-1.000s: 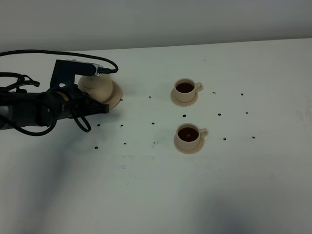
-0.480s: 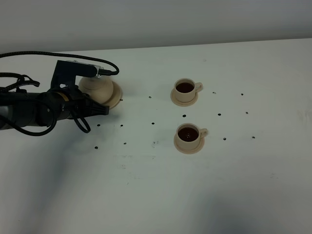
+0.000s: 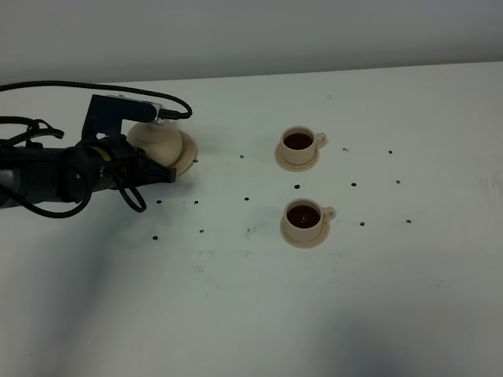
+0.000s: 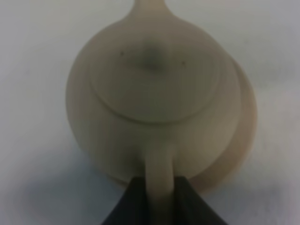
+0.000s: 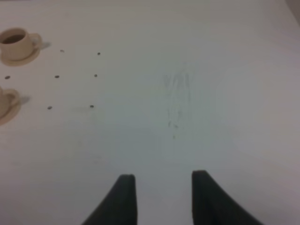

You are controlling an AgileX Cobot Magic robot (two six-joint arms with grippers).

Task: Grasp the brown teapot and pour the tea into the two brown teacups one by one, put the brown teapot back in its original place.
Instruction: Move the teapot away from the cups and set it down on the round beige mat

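The left tool (image 4: 159, 201) is seen narrowly parted around the handle of the teapot (image 4: 154, 93), which is set back on its saucer (image 3: 187, 157); both cups (image 3: 299, 145) (image 3: 303, 217) are filled, so release appears under way.

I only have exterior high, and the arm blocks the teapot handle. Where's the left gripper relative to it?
Observer: On left wrist, the left gripper has one finger on each side of the handle of the brown teapot. I can't tell whether it's clamped.
Operator: Is the pot seated on its saucer?
Observer: It looks so. The saucer rim shows past one side of the belly, so the pot may sit off-centre.
Operator: Lid on?
Observer: Yes, the lid sits in place on top.
Operator: Right arm? It's not in my view.
Observer: The right gripper is open over bare table and holds nothing.
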